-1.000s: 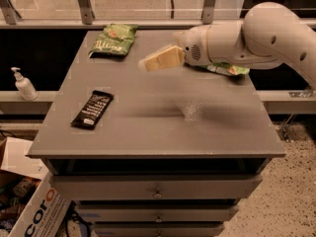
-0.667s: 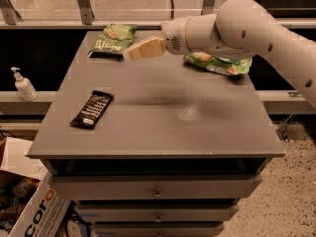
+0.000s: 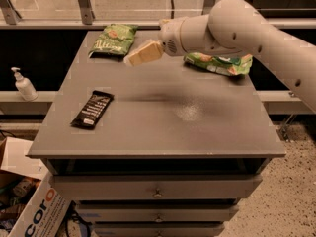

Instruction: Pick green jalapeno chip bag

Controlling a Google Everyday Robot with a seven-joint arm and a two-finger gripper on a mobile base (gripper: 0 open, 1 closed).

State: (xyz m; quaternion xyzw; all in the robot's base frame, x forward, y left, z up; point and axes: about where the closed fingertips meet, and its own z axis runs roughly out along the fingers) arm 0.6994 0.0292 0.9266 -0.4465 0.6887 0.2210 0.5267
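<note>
The green jalapeno chip bag (image 3: 112, 39) lies flat at the table's back left; it is dull olive-green with pale cursive lettering. My gripper (image 3: 143, 53) hovers above the table just to the right of the bag's near right corner and points left toward it. The pale arm (image 3: 237, 23) reaches in from the right. Nothing is held in the gripper.
A brighter green bag (image 3: 222, 63) lies at the back right, partly behind the arm. A black snack bar (image 3: 92, 109) lies at the left of the grey table (image 3: 163, 127). A soap dispenser (image 3: 22, 84) stands on a ledge left of the table. A cardboard box (image 3: 29, 206) sits on the floor.
The arm has swung left across the back of the table, which brought the gripper from near the bright green bag to beside the olive bag. No object has moved.
</note>
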